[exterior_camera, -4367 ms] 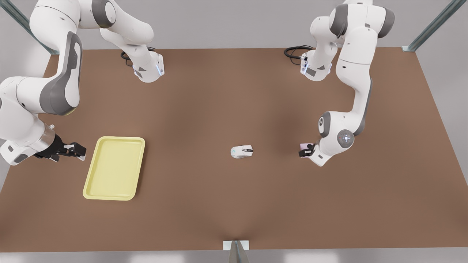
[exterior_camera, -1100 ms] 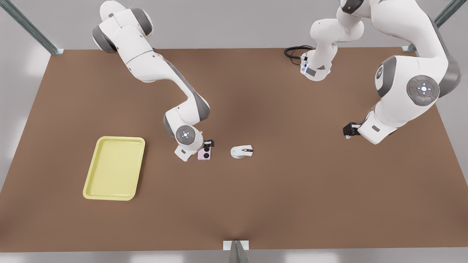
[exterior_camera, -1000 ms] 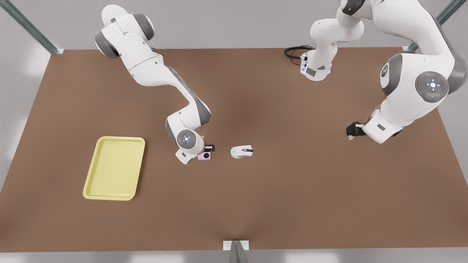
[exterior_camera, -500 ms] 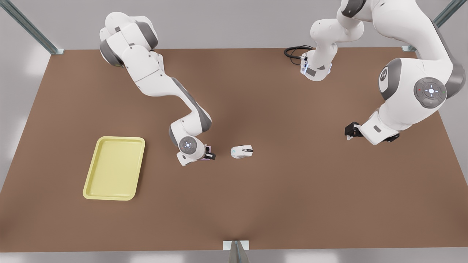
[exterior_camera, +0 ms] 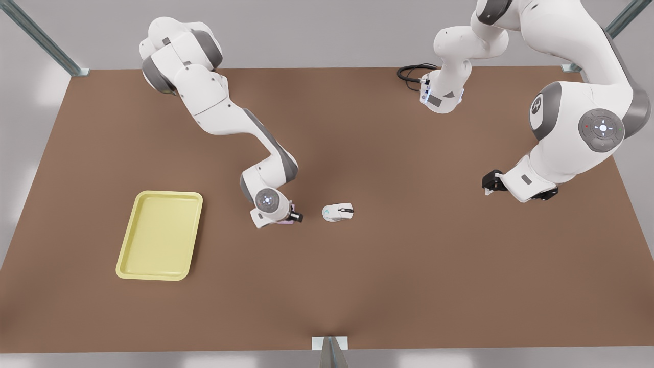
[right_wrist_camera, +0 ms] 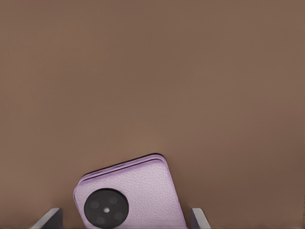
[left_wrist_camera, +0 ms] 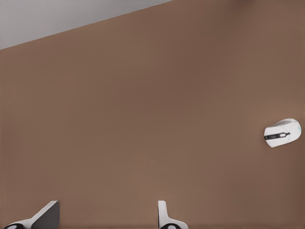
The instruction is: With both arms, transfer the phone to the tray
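Both spread: right hand (exterior_camera: 294, 217) straddles phone (right_wrist_camera: 138, 191), mostly hidden in front view; left hand (left_wrist_camera: 107, 219) empty.

Soft, even overhead light; faint diffuse shadows on the brown table (exterior_camera: 409, 286), no glare.

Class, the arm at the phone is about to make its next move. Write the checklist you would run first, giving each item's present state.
1. Pale pink rounded phone sits between the right gripper's fingers: ok.
2. Right gripper shut on the phone: not ok, jaws open, gaps either side.
3. White computer mouse apart from the phone: ok.
4. Pale yellow rimmed tray flat on the table: ok.
5. Left gripper open, waiting at the front view's right: ok.
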You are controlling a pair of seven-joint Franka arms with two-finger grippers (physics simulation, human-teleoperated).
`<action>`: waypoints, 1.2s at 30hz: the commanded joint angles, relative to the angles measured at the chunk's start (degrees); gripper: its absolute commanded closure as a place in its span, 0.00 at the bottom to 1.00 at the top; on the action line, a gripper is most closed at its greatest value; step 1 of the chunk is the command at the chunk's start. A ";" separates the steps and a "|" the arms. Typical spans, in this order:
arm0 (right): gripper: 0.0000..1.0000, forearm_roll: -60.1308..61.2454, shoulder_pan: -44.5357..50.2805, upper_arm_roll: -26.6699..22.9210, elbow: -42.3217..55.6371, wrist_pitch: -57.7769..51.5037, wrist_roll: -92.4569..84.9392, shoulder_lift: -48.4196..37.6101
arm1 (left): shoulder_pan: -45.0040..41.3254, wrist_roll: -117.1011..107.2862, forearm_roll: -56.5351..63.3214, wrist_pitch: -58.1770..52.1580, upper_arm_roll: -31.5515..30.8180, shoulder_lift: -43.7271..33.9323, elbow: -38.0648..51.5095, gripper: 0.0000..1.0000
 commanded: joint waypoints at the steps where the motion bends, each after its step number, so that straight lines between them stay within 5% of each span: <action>1: 0.00 -0.01 0.03 0.04 -0.47 0.08 -3.06 -0.21 | 0.07 2.32 0.01 0.00 -0.02 -0.10 0.03 0.00; 15: 0.00 0.16 -0.06 0.04 -1.17 0.60 -4.29 0.23 | 0.16 2.32 0.01 0.09 -0.02 0.42 0.03 0.00; 21: 0.16 0.16 -0.24 0.04 -0.99 0.34 -5.26 0.23 | 0.16 1.44 0.01 0.09 -0.02 0.42 0.03 0.00; 27: 0.10 0.08 -0.32 -0.05 -1.26 0.78 -6.05 0.58 | 0.16 1.44 0.01 0.00 -0.02 0.51 0.03 0.00; 36: 0.29 0.16 -0.68 0.04 -1.17 -0.19 -6.84 -0.21 | 0.16 1.44 0.01 0.00 -0.02 0.51 0.03 0.00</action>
